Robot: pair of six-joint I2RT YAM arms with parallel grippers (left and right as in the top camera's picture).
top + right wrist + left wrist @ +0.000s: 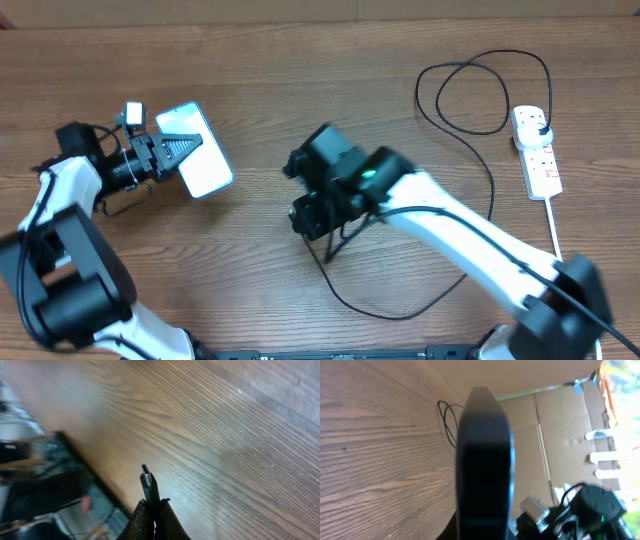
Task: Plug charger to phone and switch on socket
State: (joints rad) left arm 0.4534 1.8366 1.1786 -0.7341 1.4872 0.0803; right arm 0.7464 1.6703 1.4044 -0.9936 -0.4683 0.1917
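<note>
Phone (pixel 205 165): upper left of the overhead frame, screen lit, lifted off the counter (pixel 300 80) by the left claw (pixel 172 150), which is closed on its near long edge. Rigid slab, smooth glass and rim, so likely slippery. Best taken by the long edges, leaving the port end free.

Charger (pixel 490 200): thin and limp, and will trail and tug. Only the stiff connector tip (pixel 146 477) is worth gripping. The right claw (pixel 153 512) is pinched tight on the stem just behind it, with the tip poking clear.

Socket (pixel 543 170): right edge of the overhead frame. The white plug (pixel 538 124) appears seated at its upper end. The rocker needs only a light press.

Views:
- Overhead alone shows the cable's full run and loops, plus the gap between the phone and the right claw at centre frame.
- Right wrist alone shows the bare tip.
- Left wrist shows the phone edge-on as a dark, blurred bar. I cannot make out the port.
</note>
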